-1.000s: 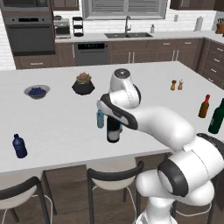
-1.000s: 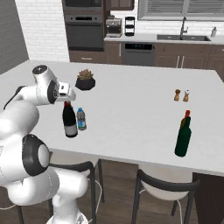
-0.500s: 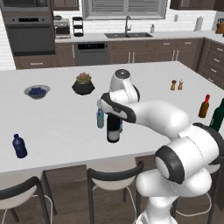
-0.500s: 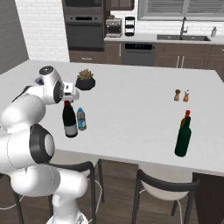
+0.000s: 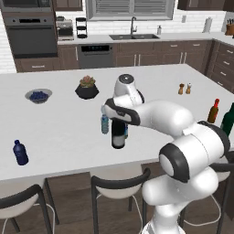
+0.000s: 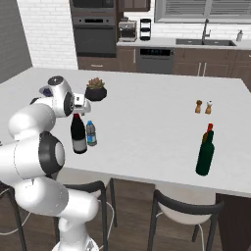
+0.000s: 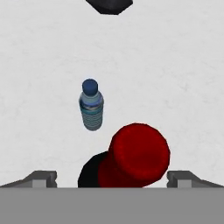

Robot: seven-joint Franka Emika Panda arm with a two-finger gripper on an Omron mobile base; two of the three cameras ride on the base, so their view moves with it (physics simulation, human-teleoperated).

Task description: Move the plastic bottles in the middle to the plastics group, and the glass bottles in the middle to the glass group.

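Right now the arm reaches out over the white kitchen island and hangs its gripper directly above the wine bottle, which stands upright near the front edge, roughly mid-counter. Judging from that, the step in hand is the pick of the tall glass bottle; the jaws stand fully apart, one fingertip on each side of the red top in the hand view, and they hold nothing. The next move likely calls for a straight descent so the fingers straddle the neck or shoulder, then a firm close, then a carry across to the right end of the counter where the green bottle stands with the small brown bottle close by it. The wine bottle looks near-black, tall and narrow, with a red foil cap; being tall on a small base, it may tip if it is nudged off-centre. Just beside it stand two water bottles, clear and bluish with blue caps, much shorter, close enough that a finger could brush one on the way down. Those would belong with the navy bottle far off at the left end of the counter. Farther back sit a potted plant and a bowl.
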